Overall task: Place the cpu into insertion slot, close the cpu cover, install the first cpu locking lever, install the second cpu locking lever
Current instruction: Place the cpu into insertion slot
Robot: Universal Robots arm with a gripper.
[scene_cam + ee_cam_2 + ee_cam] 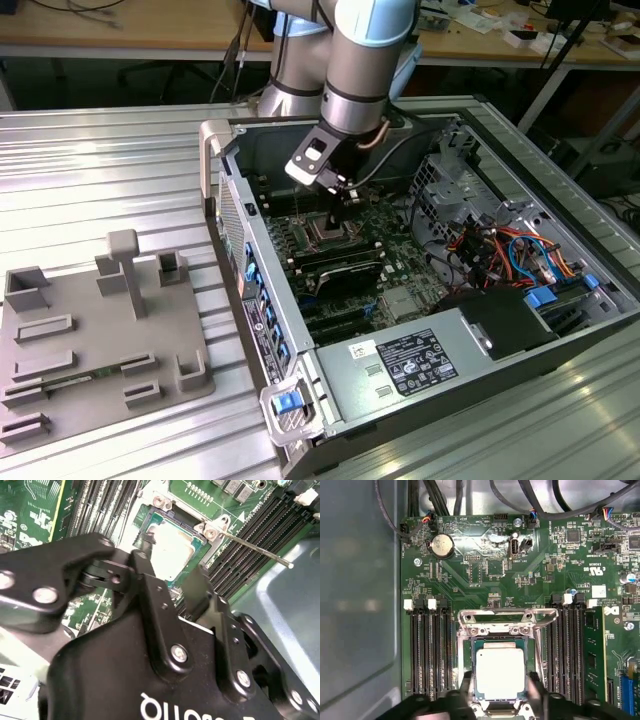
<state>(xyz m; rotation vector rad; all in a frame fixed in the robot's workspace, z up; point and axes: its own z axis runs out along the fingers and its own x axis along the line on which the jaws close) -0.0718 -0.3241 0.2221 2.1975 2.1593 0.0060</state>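
1. The bench (pixel 110 170) is a ribbed, silver-grey metal surface, with its grooves running across the exterior view
2. An open computer case (pixel 262 300) lies on its side on the bench, toward the exterior view's right, with its open side facing up
3. A flat grey fixture plate (pixel 100 345) lies on the bench at the exterior view's left, just beside the case, and carries upright grey blocks (pixel 125 270) and low holders

White lettering crosses the black body of my gripper (pixel 172 564) in the second wrist view, cut off at the edge. A white printed label (pixel 415 365) sits on the grey power supply box (pixel 350 410). I can make out no words on either.
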